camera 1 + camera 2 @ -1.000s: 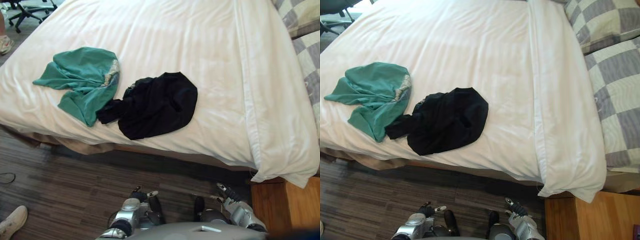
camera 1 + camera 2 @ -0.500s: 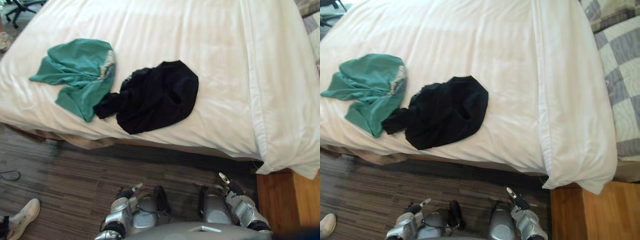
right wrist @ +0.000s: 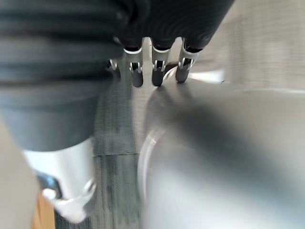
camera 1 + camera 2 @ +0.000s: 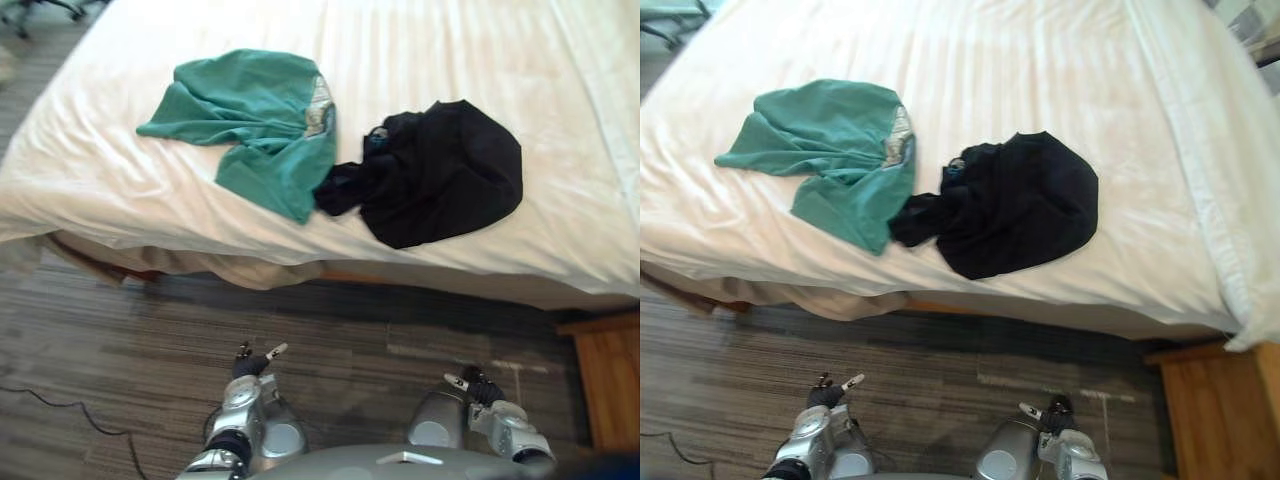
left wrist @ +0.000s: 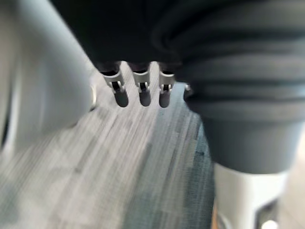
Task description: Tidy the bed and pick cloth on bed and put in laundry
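Both arms hang low by my sides, over the dark wood floor (image 4: 120, 350). My left hand (image 4: 246, 366) has straight, relaxed fingers (image 5: 140, 93) pointing down at the boards, and it is holding nothing. My right hand (image 4: 478, 386) is the same: its fingers (image 3: 157, 74) are loose and straight, and the palm is empty.

Up ahead is the bed (image 4: 520, 40), with its white sheet spread across the top of my view. Two pieces of clothing lie on it near the edge that faces me. The green cloth (image 4: 250, 115) is crumpled at 12 o'clock from my left hand, well apart from it, with a strip of floor between us. The black cloth (image 4: 445, 170) is bunched up at 12 o'clock from my right hand, also well apart. It sits at about 4 o'clock from the green one, and its trailing end touches the green cloth's lower edge. A wooden bedside unit (image 4: 612, 385) stands at 3 o'clock from my right hand.
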Motion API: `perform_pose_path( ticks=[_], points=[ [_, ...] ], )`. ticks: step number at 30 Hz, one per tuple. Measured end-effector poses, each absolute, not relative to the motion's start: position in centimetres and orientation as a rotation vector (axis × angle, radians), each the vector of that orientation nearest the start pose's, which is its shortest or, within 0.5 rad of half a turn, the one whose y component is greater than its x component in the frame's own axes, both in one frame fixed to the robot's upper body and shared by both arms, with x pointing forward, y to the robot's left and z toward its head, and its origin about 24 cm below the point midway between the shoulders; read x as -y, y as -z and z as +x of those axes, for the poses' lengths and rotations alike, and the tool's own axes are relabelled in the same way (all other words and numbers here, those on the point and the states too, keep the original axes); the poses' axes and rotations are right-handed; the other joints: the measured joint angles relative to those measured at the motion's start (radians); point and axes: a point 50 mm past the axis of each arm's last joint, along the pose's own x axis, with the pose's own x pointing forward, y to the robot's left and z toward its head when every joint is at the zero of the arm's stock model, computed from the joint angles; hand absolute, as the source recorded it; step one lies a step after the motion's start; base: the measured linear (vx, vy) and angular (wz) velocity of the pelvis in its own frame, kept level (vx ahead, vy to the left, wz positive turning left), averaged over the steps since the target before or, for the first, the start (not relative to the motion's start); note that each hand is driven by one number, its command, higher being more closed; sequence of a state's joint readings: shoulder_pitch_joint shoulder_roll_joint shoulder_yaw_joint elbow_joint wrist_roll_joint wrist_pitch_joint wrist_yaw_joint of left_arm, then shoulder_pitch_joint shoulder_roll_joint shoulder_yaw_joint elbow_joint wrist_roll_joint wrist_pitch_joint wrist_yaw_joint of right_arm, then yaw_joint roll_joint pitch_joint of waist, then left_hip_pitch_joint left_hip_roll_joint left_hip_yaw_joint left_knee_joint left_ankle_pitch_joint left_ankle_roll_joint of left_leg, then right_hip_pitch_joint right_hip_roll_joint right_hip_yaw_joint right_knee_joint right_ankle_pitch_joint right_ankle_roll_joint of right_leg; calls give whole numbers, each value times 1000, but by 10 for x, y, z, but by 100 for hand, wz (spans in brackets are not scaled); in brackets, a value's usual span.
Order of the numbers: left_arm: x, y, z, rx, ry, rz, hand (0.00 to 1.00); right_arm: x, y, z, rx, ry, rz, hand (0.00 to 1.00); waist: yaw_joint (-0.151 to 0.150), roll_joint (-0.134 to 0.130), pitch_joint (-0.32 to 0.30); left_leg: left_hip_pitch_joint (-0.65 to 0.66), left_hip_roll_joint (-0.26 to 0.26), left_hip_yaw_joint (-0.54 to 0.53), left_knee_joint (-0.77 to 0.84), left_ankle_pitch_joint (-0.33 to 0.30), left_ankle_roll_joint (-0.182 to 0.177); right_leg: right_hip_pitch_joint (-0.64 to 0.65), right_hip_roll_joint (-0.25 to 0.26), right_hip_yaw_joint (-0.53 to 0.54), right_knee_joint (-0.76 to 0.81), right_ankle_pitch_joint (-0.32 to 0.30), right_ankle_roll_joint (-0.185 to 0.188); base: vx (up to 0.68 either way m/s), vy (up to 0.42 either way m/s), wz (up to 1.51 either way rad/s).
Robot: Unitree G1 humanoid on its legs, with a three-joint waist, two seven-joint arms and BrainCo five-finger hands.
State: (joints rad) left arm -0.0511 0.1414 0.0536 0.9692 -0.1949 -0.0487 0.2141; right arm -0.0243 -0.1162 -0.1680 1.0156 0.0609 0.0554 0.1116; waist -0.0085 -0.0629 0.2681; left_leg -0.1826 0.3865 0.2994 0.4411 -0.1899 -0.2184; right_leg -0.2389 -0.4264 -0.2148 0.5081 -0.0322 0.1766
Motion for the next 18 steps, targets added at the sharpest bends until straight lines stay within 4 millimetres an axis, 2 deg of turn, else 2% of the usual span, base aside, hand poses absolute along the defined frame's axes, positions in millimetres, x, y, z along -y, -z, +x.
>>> perform_pose_path(
  ticks=[1,2,3,4,5,6,7,10,12,14,17,18],
  points=[
    [-219,129,166,-854,-357,58,0,203,147,139,-1021,94,98,0,1,0,0,11,-21,14,-49,21,21,17,57,-47,7,-41,4,18,639,-22],
    [-217,126,172,-850,-295,98,0,196,146,142,-1002,23,106,0,-7,3,-2,24,-76,29,-166,81,60,31,167,-74,-16,-119,19,11,561,8],
    [-209,124,181,-845,-245,105,0,192,143,149,-967,-34,104,0,-24,10,-10,32,-136,31,-287,152,98,36,268,-67,-86,-162,-10,-9,614,22],
    [-205,123,185,-846,-224,105,0,190,140,153,-944,-56,99,0,-31,19,-12,35,-164,31,-336,181,118,43,308,-58,-137,-171,-33,-35,515,26],
    [-198,122,189,-853,-208,89,0,186,137,161,-905,-89,88,0,-37,35,-9,36,-215,19,-378,205,144,76,358,-3,-253,-179,-105,-41,370,21],
    [-193,122,194,-853,-199,79,0,186,134,166,-880,-98,84,0,-46,52,-1,36,-230,8,-384,211,153,105,372,37,-302,-155,-135,-56,301,34],
    [-190,120,197,-848,-191,77,0,181,132,171,-845,-112,95,0,-56,67,-5,45,-265,-36,-391,225,173,155,376,108,-371,-113,-138,-58,233,35],
    [-192,125,190,-878,-169,120,0,169,130,173,-807,-159,79,0,-53,58,-30,80,-295,-75,-418,232,183,189,371,163,-383,-111,-143,-67,156,35],
    [-195,131,180,-913,-156,140,0,164,131,175,-805,-157,72,0,-51,52,-38,100,-301,-82,-451,245,191,192,371,163,-379,-111,-143,-99,91,9],
    [-197,141,159,-983,-138,160,0,161,137,169,-844,-135,76,0,-49,48,-61,145,-310,-66,-518,276,192,193,371,178,-367,-112,-144,-117,61,-16],
    [-189,154,130,-1070,-118,112,0,157,145,158,-921,-117,81,0,-44,57,-83,177,-315,-30,-540,285,193,192,375,225,-365,-103,-143,-100,52,-39],
    [-186,154,130,-1068,-110,108,0,157,145,157,-930,-116,76,0,-40,62,-86,182,-315,-18,-540,284,192,192,376,238,-365,-97,-142,-90,21,-36]
  ],
)
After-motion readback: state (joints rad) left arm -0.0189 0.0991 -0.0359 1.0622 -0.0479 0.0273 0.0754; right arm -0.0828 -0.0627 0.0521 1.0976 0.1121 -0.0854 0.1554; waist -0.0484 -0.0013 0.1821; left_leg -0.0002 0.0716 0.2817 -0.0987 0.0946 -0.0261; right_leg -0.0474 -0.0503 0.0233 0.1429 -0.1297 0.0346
